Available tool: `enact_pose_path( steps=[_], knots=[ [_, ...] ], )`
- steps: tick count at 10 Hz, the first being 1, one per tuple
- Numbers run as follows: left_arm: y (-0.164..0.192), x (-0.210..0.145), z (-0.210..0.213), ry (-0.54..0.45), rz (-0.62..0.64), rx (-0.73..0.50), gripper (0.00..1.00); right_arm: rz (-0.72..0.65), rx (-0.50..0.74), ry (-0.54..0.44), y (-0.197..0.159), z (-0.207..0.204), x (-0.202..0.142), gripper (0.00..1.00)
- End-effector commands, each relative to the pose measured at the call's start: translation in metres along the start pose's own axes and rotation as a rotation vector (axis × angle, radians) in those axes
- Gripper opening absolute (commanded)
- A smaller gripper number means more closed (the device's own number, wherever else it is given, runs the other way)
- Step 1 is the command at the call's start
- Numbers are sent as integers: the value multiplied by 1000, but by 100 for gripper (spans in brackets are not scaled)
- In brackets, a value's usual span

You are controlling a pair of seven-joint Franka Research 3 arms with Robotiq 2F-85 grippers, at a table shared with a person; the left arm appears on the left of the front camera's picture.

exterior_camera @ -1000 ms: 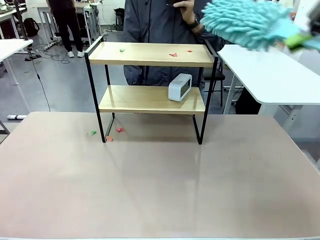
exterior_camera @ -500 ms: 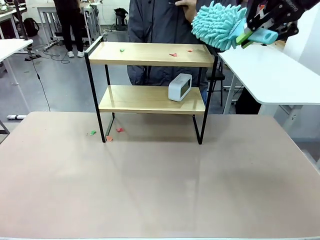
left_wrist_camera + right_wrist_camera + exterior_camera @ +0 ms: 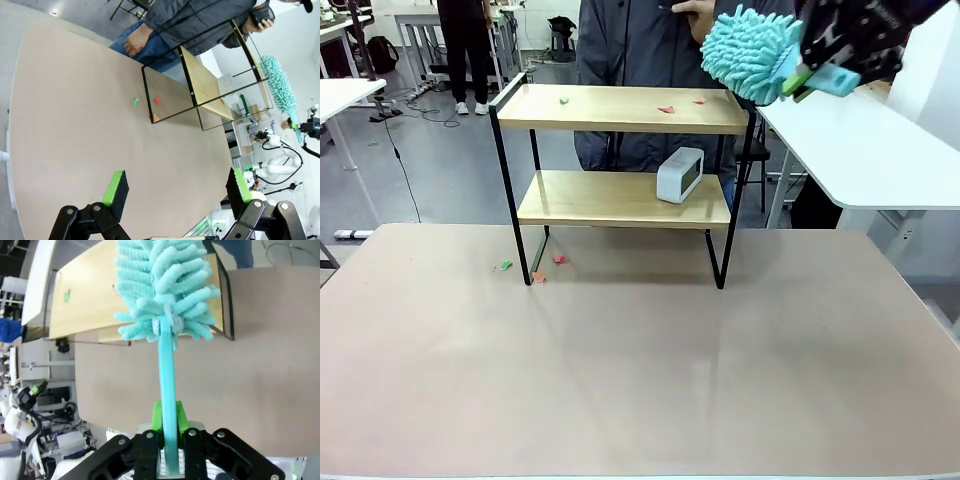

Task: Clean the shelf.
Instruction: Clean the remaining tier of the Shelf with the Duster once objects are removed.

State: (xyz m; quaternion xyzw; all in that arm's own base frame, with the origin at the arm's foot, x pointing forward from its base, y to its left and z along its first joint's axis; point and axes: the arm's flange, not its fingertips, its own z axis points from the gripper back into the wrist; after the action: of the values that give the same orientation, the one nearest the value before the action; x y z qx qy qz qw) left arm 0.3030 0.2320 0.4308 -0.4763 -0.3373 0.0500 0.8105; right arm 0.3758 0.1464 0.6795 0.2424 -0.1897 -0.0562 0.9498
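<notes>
The shelf (image 3: 610, 108) stands at the far side of the surface (image 3: 640, 380), with paper scraps (image 3: 666, 109) on its top board. My right fingers (image 3: 157, 416), clamped on a teal duster (image 3: 750, 52), hover beside its upper right corner. My left fingers (image 3: 116, 187) are spread apart, well away from it.

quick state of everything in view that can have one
shelf, upright, scraps on top board
clock, standing on lower board
duster, in the air near shelf's right end
right pincer, shut on duster
left pincer, open, empty
</notes>
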Motion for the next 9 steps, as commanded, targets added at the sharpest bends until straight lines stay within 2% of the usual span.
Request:
enact_pose_path(
  steps=[1,4,9],
  knots=[
    [-1,1,0,-18,-25,-20,100,-60,-53,-60,12,-19,15,12],
    [-1,1,0,-18,-25,-20,100,-59,-114,-23,23,-51,13,12],
    [-1,1,0,-18,-25,-20,100,65,-40,101,69,-98,-2,12]
  ],
)
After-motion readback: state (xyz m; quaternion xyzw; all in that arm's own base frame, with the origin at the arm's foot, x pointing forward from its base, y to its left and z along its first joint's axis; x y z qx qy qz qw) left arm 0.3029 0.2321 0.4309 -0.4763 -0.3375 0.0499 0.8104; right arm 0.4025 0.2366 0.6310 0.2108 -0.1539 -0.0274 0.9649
